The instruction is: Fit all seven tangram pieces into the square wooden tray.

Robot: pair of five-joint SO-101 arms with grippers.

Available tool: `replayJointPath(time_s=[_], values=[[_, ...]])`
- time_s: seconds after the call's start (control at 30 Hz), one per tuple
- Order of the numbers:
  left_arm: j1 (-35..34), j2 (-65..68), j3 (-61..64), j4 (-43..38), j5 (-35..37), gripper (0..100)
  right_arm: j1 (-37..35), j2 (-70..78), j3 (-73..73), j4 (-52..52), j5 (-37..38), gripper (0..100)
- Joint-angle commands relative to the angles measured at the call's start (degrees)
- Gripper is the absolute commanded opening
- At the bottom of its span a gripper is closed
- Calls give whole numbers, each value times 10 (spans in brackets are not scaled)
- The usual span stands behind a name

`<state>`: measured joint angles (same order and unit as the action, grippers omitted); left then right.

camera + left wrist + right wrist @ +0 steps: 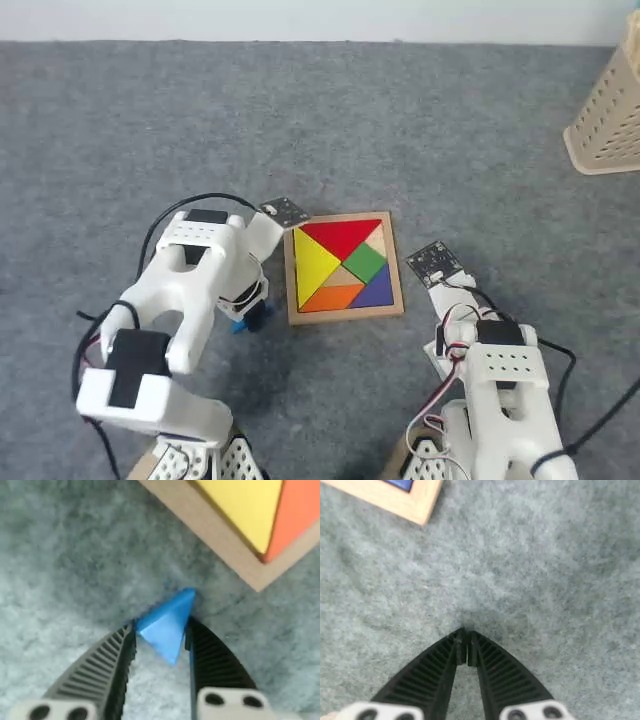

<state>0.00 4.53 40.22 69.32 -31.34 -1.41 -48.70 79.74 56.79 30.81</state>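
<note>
The square wooden tray lies at the table's middle and holds a red triangle, a yellow triangle, a green square, an orange piece and a dark blue triangle. Two wood-coloured patches show among them. My left gripper is shut on a small light blue triangle, just off the tray's near left corner. That light blue triangle peeks out beneath the left arm. My right gripper is shut on nothing, over carpet off the tray's corner.
Grey carpet covers the whole table. A beige perforated basket stands at the far right. The right arm sits at the near right, and open carpet stretches behind the tray.
</note>
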Motion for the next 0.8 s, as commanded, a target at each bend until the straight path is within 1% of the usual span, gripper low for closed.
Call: replayJointPath(time_s=[0.0, 0.03, 0.17, 0.33, 0.47, 0.63, 0.77], values=[[10, 15, -5, -18, 21, 102, 6, -18, -3, -8, 8, 9], [13, 15, -4, -18, 23, 77, 6, -18, -3, -8, 8, 9], [28, 11, -13, -18, 71, 13, 6, -18, -3, -8, 8, 9], [47, -38, -21, -9, 103, 12, 6, -18, -3, -8, 8, 9], [63, -98, -22, 31, 106, 12, 6, -18, -3, -8, 8, 9], [55, -172, -22, 77, 102, 12, 7, -18, -3, -8, 8, 9], [47, -220, -22, 84, 91, 13, 7, -18, -3, -7, 8, 9]])
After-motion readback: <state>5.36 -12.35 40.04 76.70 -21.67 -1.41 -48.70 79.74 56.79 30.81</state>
